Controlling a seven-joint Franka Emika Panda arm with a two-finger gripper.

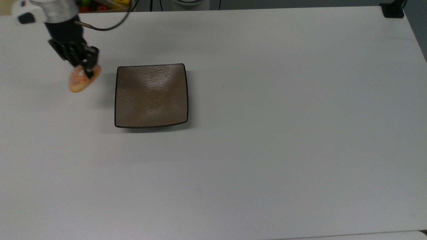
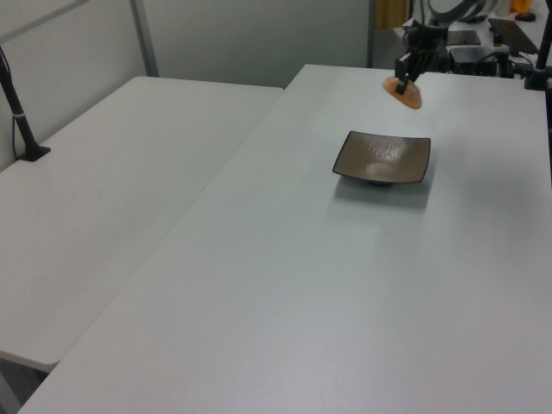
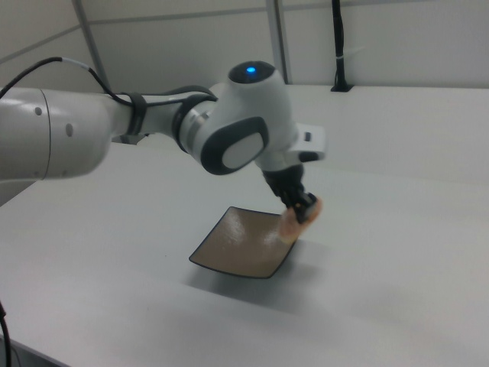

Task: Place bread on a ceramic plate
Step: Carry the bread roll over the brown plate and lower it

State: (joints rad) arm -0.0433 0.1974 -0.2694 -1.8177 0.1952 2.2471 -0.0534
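Observation:
The bread (image 1: pixel 80 80) is a small orange-tan speckled bun, tilted and held in the air by my gripper (image 1: pixel 87 72), which is shut on it. In the top view it hangs just left of the ceramic plate (image 1: pixel 151 96), a square glossy brown plate with a thin dark rim lying flat on the white table. In the left view the bread (image 2: pixel 405 91) floats above the table just beyond the ceramic plate (image 2: pixel 382 158), with my gripper (image 2: pixel 404 82) above it. In the right view the bread (image 3: pixel 299 219) hangs by the ceramic plate (image 3: pixel 243 251)'s right corner, under my gripper (image 3: pixel 304 207).
A second white table (image 2: pixel 112 172) adjoins at the left view's left. A black clamp post (image 1: pixel 393 10) stands at the top view's far right corner. Cables (image 1: pixel 106 23) trail from the arm across the table's far edge, near a container of colourful items (image 1: pixel 106 5).

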